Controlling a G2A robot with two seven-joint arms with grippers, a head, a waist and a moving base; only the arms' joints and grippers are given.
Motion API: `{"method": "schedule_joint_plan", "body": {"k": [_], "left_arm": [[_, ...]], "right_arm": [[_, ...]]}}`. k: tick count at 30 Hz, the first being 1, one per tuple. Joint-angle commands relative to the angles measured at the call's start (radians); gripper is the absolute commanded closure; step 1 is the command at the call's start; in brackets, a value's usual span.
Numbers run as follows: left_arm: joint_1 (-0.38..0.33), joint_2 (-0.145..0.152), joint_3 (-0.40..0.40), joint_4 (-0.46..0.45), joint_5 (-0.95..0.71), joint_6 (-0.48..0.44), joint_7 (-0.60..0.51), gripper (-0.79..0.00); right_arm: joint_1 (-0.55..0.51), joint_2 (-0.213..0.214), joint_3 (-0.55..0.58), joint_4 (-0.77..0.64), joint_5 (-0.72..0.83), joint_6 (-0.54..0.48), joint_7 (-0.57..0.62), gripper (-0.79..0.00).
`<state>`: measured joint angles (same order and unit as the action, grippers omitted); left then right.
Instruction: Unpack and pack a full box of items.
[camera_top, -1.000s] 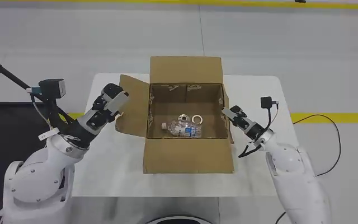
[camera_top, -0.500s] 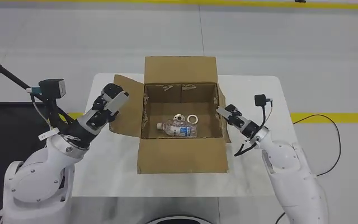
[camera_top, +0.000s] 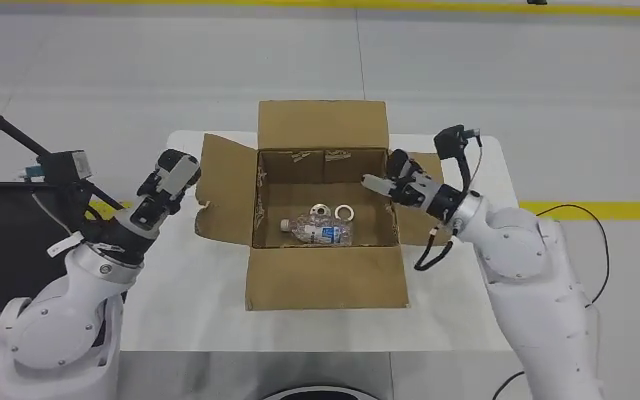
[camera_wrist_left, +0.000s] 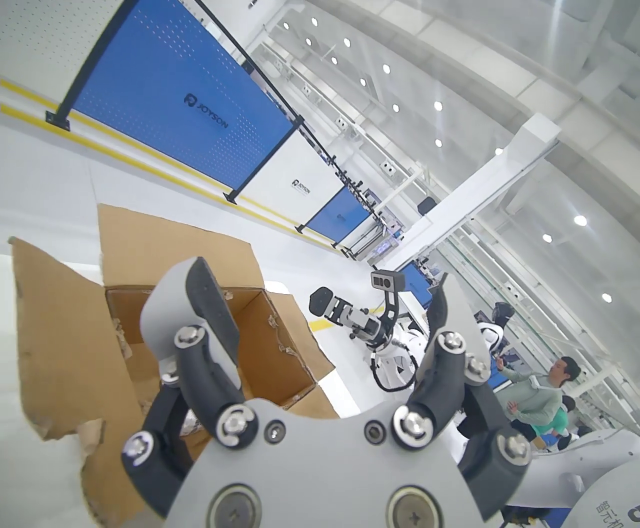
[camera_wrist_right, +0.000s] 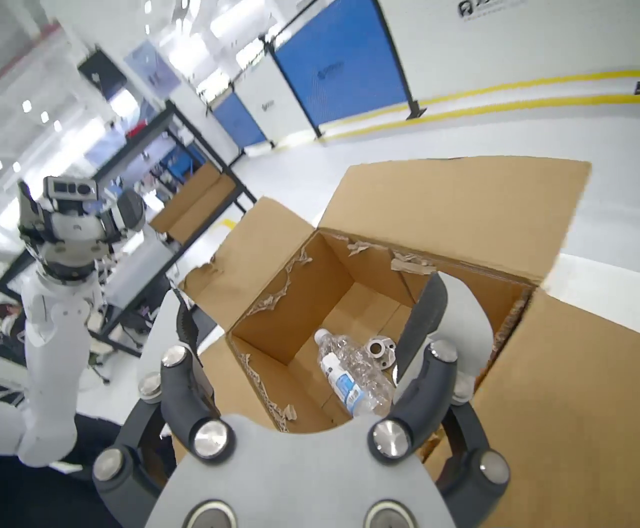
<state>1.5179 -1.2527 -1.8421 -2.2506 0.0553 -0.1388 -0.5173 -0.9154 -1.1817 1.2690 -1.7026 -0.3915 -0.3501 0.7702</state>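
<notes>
The box (camera_top: 327, 275) sits on the counter (camera_top: 190, 300), its flaps spread outward. Inside, a bottle (camera_top: 318, 231) lies on the box floor, with two rings (camera_top: 346, 212) side by side just behind it. The left pincer (camera_top: 183, 163) is left of the left flap, and the right pincer (camera_top: 380, 172) is over the right wall.

Box (camera_top: 326, 276): matt brown cardbd, rough torn edges. Bottle (camera_top: 318, 231): clear plastic, crinkled, glossy. Flange (camera_wrist_right: 371, 353): bare metal, satin. Tabletop (camera_top: 200, 300): white, matt, smooth.
</notes>
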Motion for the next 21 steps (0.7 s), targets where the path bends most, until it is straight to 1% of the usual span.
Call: {"method": "schedule_joint_plan", "body": {"k": [1,3,5,7,8,18,21], "left_arm": [[0.030,-0.001,-0.024,0.001,-0.022,-0.007,0.020,-0.785],[0.060,-0.001,-0.044,0.001,-0.043,-0.009,0.040,-0.785],[0.089,-0.002,-0.063,0.003,-0.058,-0.013,0.057,-0.785],[0.117,-0.003,-0.078,0.005,-0.073,-0.014,0.071,-0.785],[0.130,-0.004,-0.085,0.007,-0.078,-0.014,0.077,-0.785],[0.133,-0.004,-0.087,0.007,-0.080,-0.014,0.079,-0.785],[0.133,-0.004,-0.087,0.007,-0.080,-0.014,0.079,-0.785]], "right_arm": [[0.069,-0.005,-0.058,0.043,-0.018,0.003,0.066,-0.785],[0.131,-0.014,-0.118,0.091,-0.031,0.020,0.116,-0.785],[0.186,-0.024,-0.173,0.137,-0.009,0.031,0.171,-0.785],[0.232,-0.031,-0.212,0.175,-0.006,0.051,0.219,-0.785],[0.243,-0.033,-0.218,0.184,-0.003,0.058,0.223,-0.785],[0.243,-0.033,-0.218,0.184,-0.003,0.058,0.223,-0.785],[0.248,-0.039,-0.280,0.166,-0.101,0.084,0.229,-0.785]]}}
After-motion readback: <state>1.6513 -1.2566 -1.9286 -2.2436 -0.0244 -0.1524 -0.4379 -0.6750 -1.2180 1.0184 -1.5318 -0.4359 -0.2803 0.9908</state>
